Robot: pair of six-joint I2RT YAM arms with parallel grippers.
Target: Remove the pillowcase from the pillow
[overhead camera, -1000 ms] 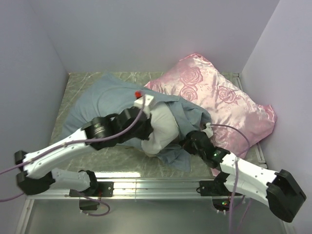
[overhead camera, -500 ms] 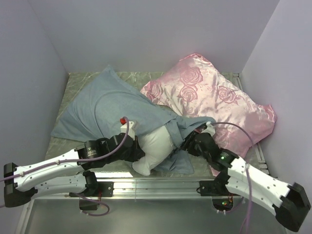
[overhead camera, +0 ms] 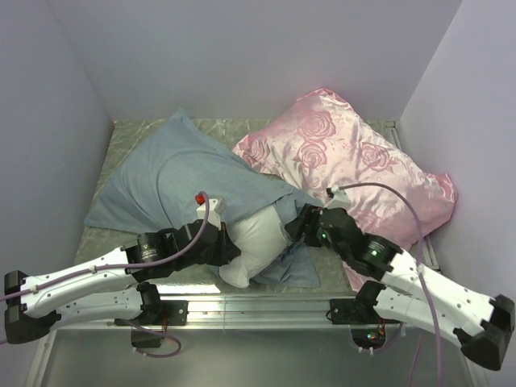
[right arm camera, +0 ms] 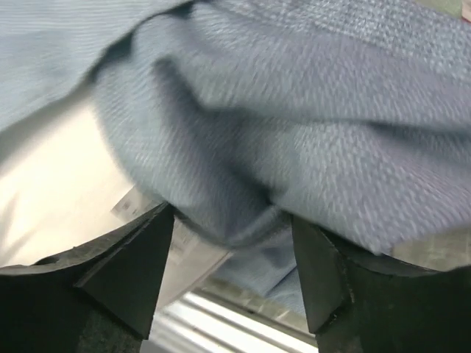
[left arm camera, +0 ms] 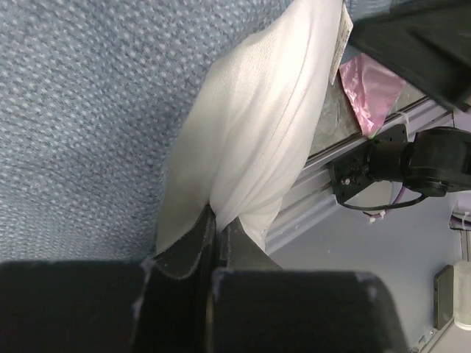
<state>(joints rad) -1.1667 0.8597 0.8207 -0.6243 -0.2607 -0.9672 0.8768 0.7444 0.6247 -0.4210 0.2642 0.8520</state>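
The pillowcase [overhead camera: 161,181] runs far-left to near-right, pillow [overhead camera: 254,242] protruding nearward.

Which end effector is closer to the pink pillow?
Right. The right end effector sits at the pillowcase opening, just beside the near edge of the pink pillow. The left end effector is farther left, shut on the white pillow.
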